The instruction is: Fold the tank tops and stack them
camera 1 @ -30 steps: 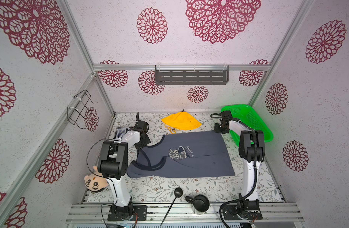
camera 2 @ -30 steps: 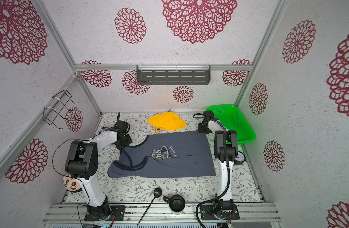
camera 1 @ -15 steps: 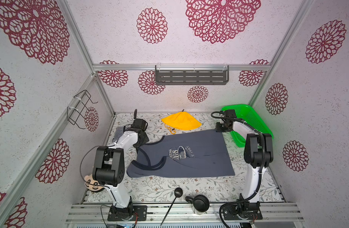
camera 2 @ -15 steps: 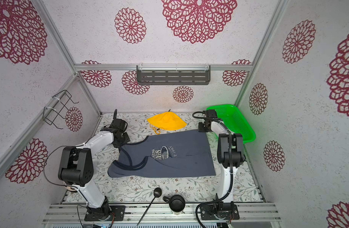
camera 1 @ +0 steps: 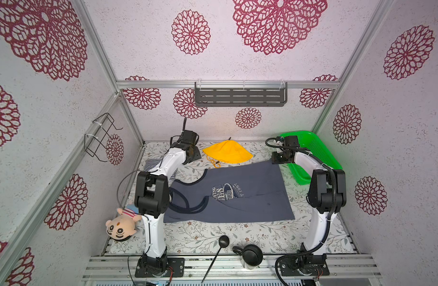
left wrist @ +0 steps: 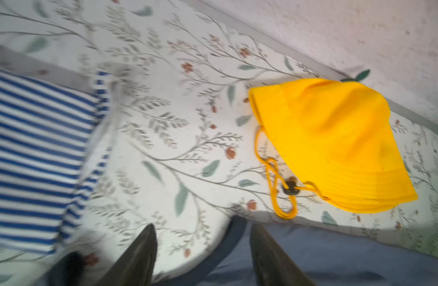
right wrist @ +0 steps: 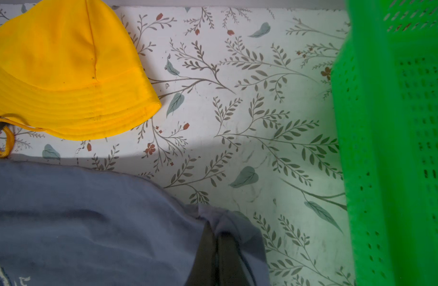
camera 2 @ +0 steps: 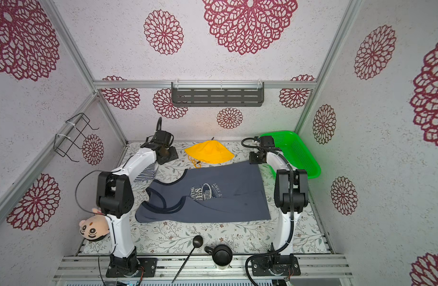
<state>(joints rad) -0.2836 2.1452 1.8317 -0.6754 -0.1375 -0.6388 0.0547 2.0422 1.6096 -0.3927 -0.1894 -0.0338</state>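
Room: white walls with dark red rosettes; the surface is a pale matte mat printed with leafy twigs
Centre: the grey tank top lies flat mid-surface in both top views, straps toward our left arm, hem toward our right; its near long side looks folded over the cream chest print
Left side: the striped tank top lies folded flat near the left wall
Left arm: the left gripper stands parted and grips nothing; a navy-bound strap edge lies just below the gap
Right arm: the right gripper is pinched tight on the far hem corner of the grey tank top; cloth puckers round the tips
Handling: we judge both tops light, limp and stretchy; they will sag and drag rather than hold a shape
Hold points: we would take corners, hem at one end and strap at the other; bound edges should give a firmer bite
Textures: the hat is smooth yellow cloth with ringed brim stitching and a braided cord; the basket is stiff green plastic pierced with small slots
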